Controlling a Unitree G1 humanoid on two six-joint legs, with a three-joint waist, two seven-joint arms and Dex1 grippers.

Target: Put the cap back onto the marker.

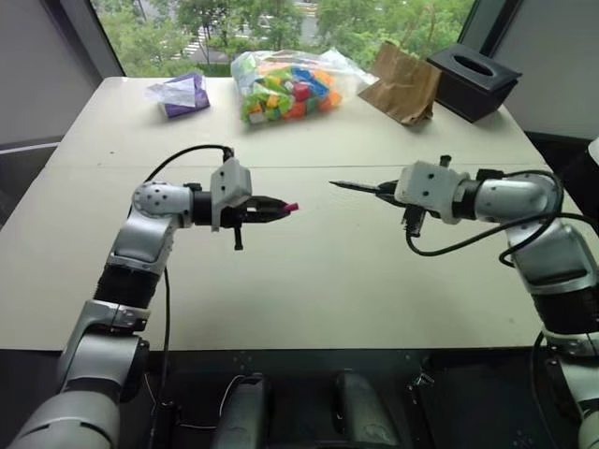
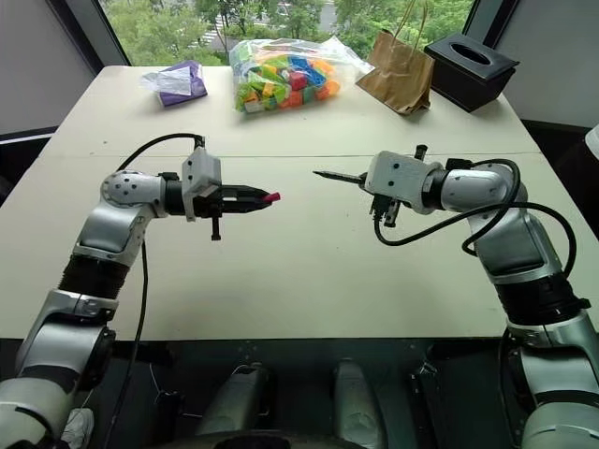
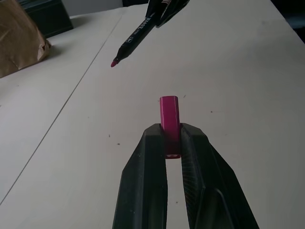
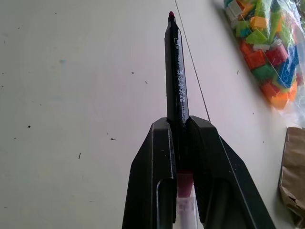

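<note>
Your left hand clamps one cap, right hand grips one marker, apart above beige desk, window behind.

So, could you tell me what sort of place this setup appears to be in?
Probably an office or lab room used for testing: a large pale table stands by a window looking onto trees, and a black tissue box, a brown paper bag and a bag of toy blocks sit along its far edge.
</note>
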